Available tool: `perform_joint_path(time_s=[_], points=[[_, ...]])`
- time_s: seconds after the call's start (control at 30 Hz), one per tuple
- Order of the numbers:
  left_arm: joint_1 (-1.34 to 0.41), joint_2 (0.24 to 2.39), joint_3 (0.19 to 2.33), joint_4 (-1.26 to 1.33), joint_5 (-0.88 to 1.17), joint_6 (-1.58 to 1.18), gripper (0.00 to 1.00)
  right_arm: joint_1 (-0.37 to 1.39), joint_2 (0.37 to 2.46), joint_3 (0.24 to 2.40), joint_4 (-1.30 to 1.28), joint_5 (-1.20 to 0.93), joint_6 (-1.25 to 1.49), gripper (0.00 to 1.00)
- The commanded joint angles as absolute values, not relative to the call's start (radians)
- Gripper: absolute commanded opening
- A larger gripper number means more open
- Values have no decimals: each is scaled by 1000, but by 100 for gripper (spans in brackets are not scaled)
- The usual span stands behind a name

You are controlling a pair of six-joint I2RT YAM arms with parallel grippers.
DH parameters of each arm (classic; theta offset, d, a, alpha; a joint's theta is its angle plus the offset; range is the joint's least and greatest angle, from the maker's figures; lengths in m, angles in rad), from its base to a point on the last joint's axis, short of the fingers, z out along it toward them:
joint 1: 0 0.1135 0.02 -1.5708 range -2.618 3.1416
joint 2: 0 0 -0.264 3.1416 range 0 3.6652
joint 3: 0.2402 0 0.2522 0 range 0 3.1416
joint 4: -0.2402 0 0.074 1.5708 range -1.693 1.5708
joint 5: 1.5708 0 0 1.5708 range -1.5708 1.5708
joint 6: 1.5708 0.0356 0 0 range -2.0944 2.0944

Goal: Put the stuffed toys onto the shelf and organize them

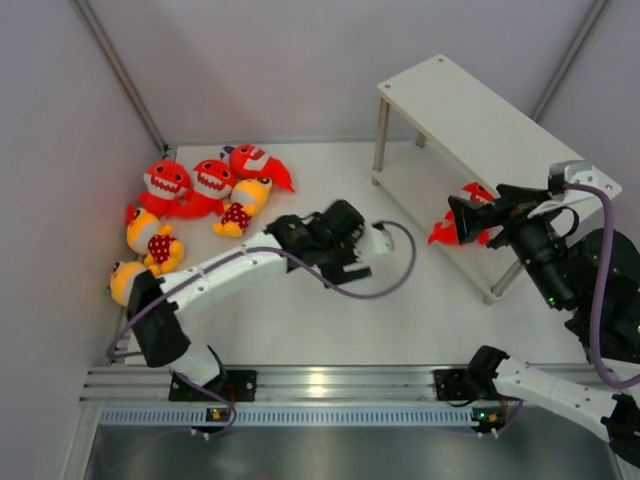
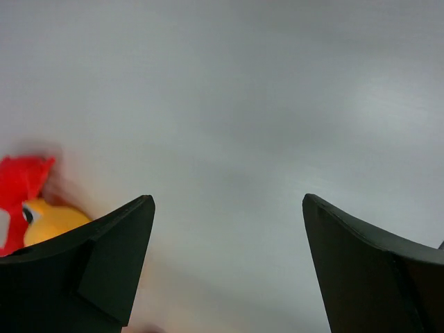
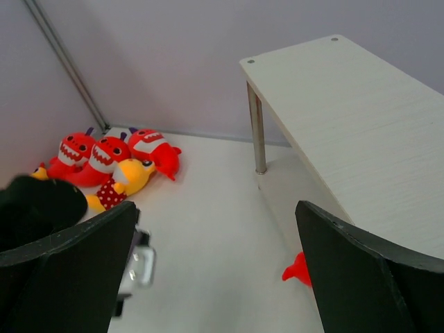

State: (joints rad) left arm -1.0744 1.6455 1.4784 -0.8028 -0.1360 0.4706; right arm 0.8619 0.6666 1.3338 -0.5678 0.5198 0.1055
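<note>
Seen from above, the pale off-white two-tier shelf (image 1: 470,115) with thin grey metal legs stands at the upper right of the frame. One red plush shark (image 1: 442,233) with a white toothy mouth lies on its lower board, partly under the top board. The right claw (image 1: 458,218) hangs much higher up, fingers spread, nothing between them. The other stuffed toys are heaped at the left of the white worktop (image 1: 300,320): three more red sharks (image 1: 210,180) and yellow-orange plush figures (image 1: 150,245) in red white-dotted shorts. The left claw (image 1: 345,268) hangs over the middle of the worktop, apart from the heap

The left wrist view alone shows that claw (image 2: 227,208) spread wide and empty over bare worktop, with a blurred red and yellow toy (image 2: 48,220) at the lower left edge. The right wrist view shows its own claw (image 3: 216,215) gaping, the shelf's top board (image 3: 361,125) at the right, the heap (image 3: 104,156) at the left, and only a red tip (image 3: 297,269) of the shelved shark at the lower middle
</note>
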Motion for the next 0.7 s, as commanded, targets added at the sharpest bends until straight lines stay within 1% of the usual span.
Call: perform_joint_path(time_s=[0.0, 0.03, 0.07, 0.1, 0.17, 0.2, 0.23, 0.27, 0.3, 0.33, 0.37, 0.43, 0.5, 0.57, 0.67], points=[[-783, 1442, 1385, -896, -69, 422, 93, 870, 703, 1322, -468, 480, 81, 99], [-629, 1381, 1364, -896, -64, 436, 93, 871, 709, 1316, -454, 462, 77, 99], [-545, 1358, 1333, -894, -49, 452, 93, 871, 722, 1306, -442, 448, 74, 99], [-391, 1324, 1325, -894, -20, 492, 94, 870, 730, 1301, -421, 421, 65, 99], [-226, 1321, 1338, -885, 99, 552, 95, 870, 759, 1292, -408, 397, 55, 99], [-150, 1357, 1350, -865, 121, 569, 96, 870, 767, 1290, -402, 387, 54, 99], [-9, 1389, 1389, -851, 129, 583, 96, 870, 784, 1284, -399, 376, 52, 100], [64, 1429, 1416, -836, 120, 600, 96, 870, 791, 1278, -396, 367, 49, 100], [154, 1534, 1448, -828, 109, 604, 96, 870, 796, 1270, -393, 356, 43, 99], [184, 1593, 1526, -828, 95, 607, 94, 871, 801, 1255, -387, 356, 37, 99], [205, 1702, 1564, -828, 71, 606, 93, 870, 801, 1247, -384, 353, 28, 99], [239, 1796, 1650, -825, 78, 643, 93, 870, 804, 1229, -379, 379, 17, 99], [241, 1906, 1693, -824, 109, 712, 98, 870, 807, 1224, -380, 414, 9, 99], [242, 1953, 1729, -783, 132, 759, 98, 870, 813, 1221, -383, 422, -33, 99], [241, 1997, 1704, -641, 120, 829, 98, 870, 816, 1213, -390, 426, -47, 99]])
